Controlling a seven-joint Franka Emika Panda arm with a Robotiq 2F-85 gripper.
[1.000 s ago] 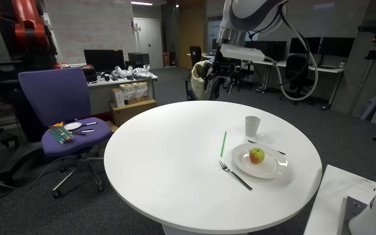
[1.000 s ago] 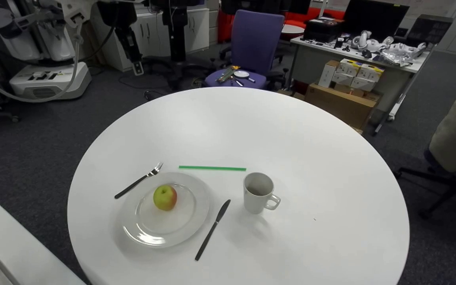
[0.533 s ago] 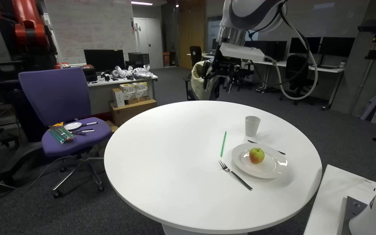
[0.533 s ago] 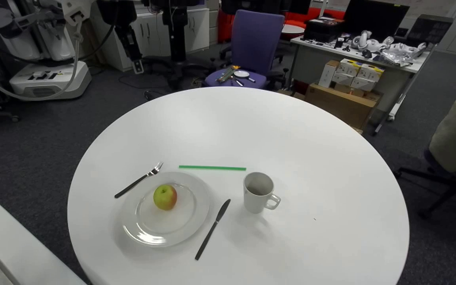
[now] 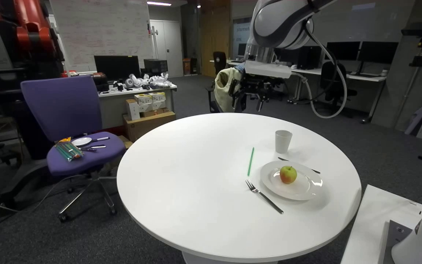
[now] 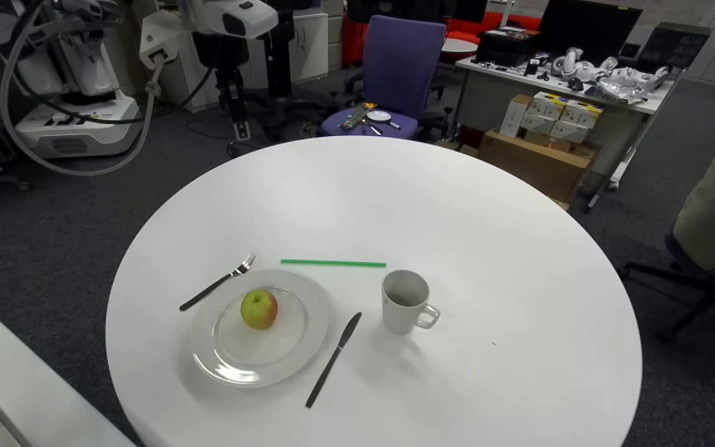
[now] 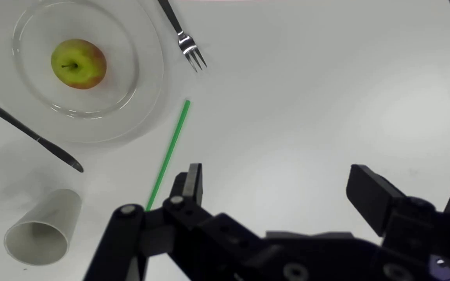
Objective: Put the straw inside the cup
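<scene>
The light green straw lies flat on the white round table, in both exterior views (image 5: 251, 161) (image 6: 332, 263) and in the wrist view (image 7: 168, 156). The white cup stands upright with its handle turned away from the plate, in both exterior views (image 5: 282, 142) (image 6: 398, 318). It also shows in the wrist view (image 7: 59, 212) at the lower left. My gripper (image 7: 276, 165) is open and empty, high above the table, as an exterior view (image 5: 247, 107) also shows. In the wrist view the straw passes left of the left finger (image 7: 193, 181), which hides its near end.
A white plate (image 6: 305, 344) with an apple (image 6: 259, 309) lies beside the straw. A fork (image 6: 218, 284) lies on one side of the plate. A dark-handled knife (image 6: 334, 360) lies between plate and cup. A purple chair (image 5: 64, 110) stands beyond the table (image 5: 181, 205).
My arm has moved: the gripper is a little lower, and in an exterior view it has shifted right toward the table. The straw, cup and other tableware have not moved.
</scene>
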